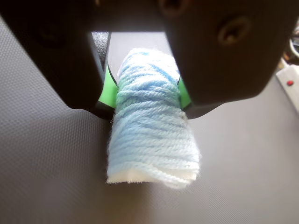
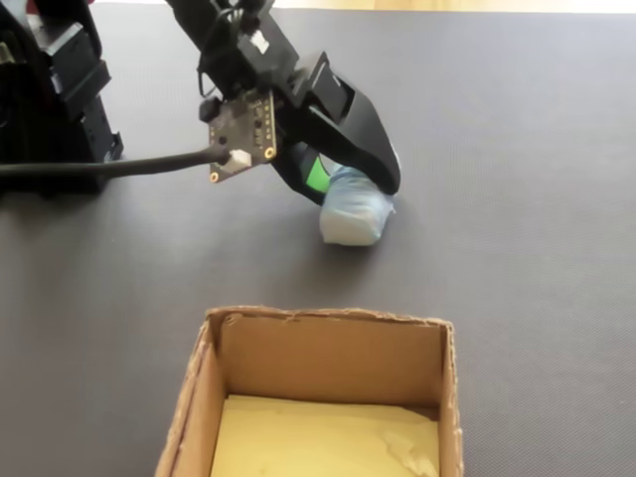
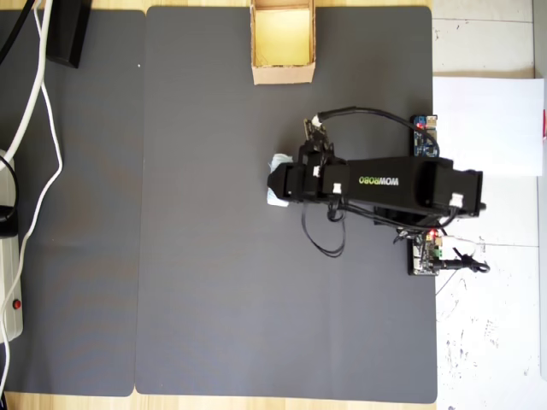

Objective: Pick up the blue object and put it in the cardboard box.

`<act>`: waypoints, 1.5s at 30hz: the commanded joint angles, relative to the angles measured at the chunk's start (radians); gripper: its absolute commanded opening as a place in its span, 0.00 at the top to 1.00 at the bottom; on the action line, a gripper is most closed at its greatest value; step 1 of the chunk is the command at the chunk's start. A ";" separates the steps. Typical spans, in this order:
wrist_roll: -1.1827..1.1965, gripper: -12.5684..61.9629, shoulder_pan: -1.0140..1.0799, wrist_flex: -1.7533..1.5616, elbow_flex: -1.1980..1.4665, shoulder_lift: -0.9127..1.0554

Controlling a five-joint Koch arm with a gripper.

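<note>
Pincer [image 1: 145,95] clenched on the pale blue wound-yarn roll [image 1: 152,135], green pads pressing both sides mid-body for a centred grip; roll looks low on the dark grey mat [image 2: 517,149], lift not evident. Open tan cardboard box [image 2: 328,348] sits well apart, empty; transfer pending.

A dark grey mat [image 3: 214,282] covers the wooden table [image 3: 68,401]. White cables [image 3: 38,102] run along its left edge beside a white power strip [image 3: 10,299]. White paper [image 3: 487,115] lies right.
</note>
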 commanded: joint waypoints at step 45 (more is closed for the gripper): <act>-0.144 0.38 0.698 -0.164 -0.495 -0.061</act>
